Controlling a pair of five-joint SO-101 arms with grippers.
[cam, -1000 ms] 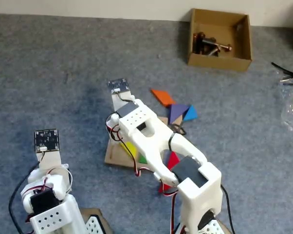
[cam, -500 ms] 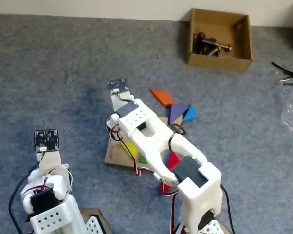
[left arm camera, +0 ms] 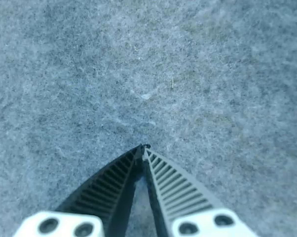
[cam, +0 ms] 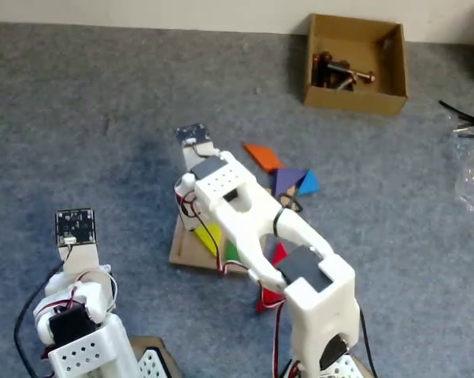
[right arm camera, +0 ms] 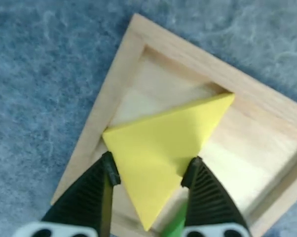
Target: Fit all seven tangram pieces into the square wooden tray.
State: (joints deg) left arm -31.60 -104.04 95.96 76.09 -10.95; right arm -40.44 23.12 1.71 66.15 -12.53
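Right tool (right arm camera: 151,160): gripping yellow triangle (right arm camera: 163,133), shifted slightly farther over wooden tray (right arm camera: 129,54); seating pending. Left tool (left arm camera: 142,147): clenched, empty.

No readable text, label, brand, number or sign anywhere. Tiny marks on the small circuit board (cam: 74,227) at the near left, too fine to make out.
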